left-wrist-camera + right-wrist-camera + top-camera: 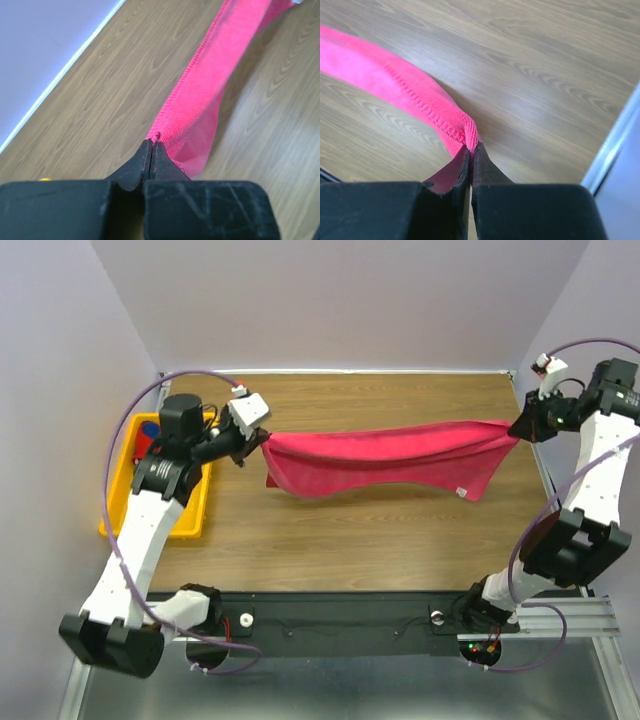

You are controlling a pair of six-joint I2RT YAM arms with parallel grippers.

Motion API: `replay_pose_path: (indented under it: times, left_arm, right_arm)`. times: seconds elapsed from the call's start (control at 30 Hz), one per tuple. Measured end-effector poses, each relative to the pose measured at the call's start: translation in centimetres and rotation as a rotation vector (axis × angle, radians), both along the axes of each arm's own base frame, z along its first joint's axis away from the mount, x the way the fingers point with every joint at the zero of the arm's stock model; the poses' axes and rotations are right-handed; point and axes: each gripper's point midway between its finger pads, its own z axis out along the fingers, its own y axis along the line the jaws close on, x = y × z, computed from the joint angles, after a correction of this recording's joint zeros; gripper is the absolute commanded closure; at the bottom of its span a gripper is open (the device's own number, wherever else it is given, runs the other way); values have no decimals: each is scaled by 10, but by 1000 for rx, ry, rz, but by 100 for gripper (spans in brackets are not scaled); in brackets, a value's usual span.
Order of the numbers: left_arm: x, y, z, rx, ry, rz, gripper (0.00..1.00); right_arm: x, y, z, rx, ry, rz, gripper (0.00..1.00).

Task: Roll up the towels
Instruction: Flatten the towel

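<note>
The plain pink-red towel (390,460) hangs stretched between my two grippers above the wooden table, sagging in the middle. My left gripper (262,440) is shut on its left corner; the left wrist view shows the jaws (151,145) pinching the towel (210,85). My right gripper (518,430) is shut on the right corner; the right wrist view shows the jaws (471,147) closed on the towel's hem (395,80). The patterned red and navy towel lies in the yellow tray, mostly hidden behind the left arm, with a patch showing (145,435).
A yellow plastic tray (122,490) sits at the table's left edge under my left arm. Pale walls enclose the table on the left, back and right. A white strip (65,75) marks the table's far edge.
</note>
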Motion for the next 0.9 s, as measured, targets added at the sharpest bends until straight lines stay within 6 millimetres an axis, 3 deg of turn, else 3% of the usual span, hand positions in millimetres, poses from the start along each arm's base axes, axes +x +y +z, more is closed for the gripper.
replay_pose_path:
  times: [0.23, 0.4, 0.5, 0.6, 0.67, 0.77, 0.9]
  left_arm:
    - [-54, 10, 35, -110, -77, 39, 100]
    - [-53, 15, 32, -150, -51, 102, 100]
    - [-33, 15, 3, -136, 28, 146, 100]
    - [-6, 13, -36, -106, 115, 181, 100]
    - [15, 10, -71, -78, 183, 198, 100]
    - [35, 9, -117, -37, 246, 202, 100]
    - [71, 10, -145, -6, 230, 199, 100]
  right_arm:
    - [-50, -9, 26, -96, -78, -54, 99]
    - [-58, -5, 21, -104, -65, -35, 99]
    - [-46, -11, -2, -60, 4, -22, 99]
    - [-29, -10, -39, -6, 104, 16, 99]
    - [-13, -1, -77, 38, 188, 53, 99]
    - [3, 18, -116, 87, 286, 101, 99]
    - [35, 30, -151, 138, 360, 120, 99]
